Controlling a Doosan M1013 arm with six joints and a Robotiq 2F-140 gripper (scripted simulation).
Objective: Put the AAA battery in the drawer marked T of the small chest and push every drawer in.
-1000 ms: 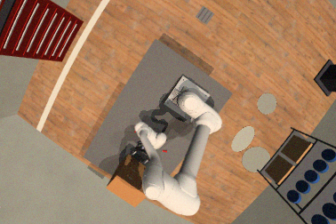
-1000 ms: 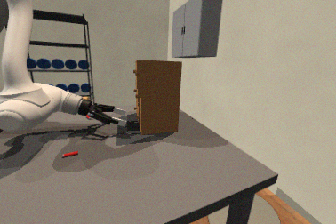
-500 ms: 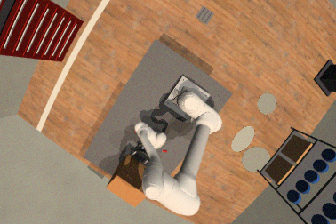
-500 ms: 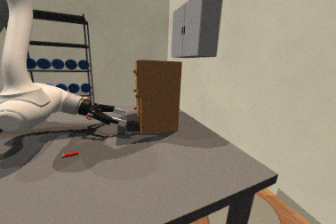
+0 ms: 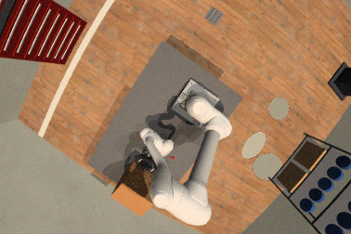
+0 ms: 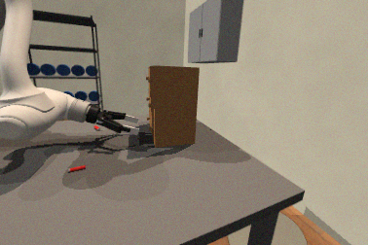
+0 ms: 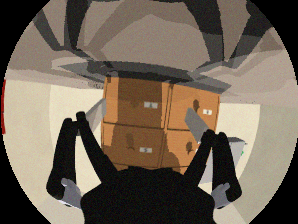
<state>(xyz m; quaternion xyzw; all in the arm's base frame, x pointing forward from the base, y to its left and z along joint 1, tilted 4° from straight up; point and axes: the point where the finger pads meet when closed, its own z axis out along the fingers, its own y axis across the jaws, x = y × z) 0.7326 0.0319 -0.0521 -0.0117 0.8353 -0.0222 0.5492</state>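
The small wooden chest [image 6: 172,107] stands upright on the grey table, its drawer front facing my arm. It also shows in the overhead view [image 5: 136,181] at the table's edge. In the wrist view its front [image 7: 160,123] shows four drawers in two rows, all looking pushed in; the marks are too small to read. My gripper [image 6: 128,122] is open and empty, held level just in front of the chest's lower drawers, and its spread fingers frame the chest in the wrist view [image 7: 147,145]. A small red stick, likely the battery [image 6: 77,168], lies on the table, well short of the chest; it also shows from overhead [image 5: 172,158].
A second small red thing [image 6: 97,127] lies behind my wrist. The arm's base [image 5: 197,102] sits near the end of the table away from the chest. The table's right edge [image 6: 243,217] is close to the chest's right. A wall stands just behind the chest, and a shelf rack [image 6: 63,71] stands beyond the table.
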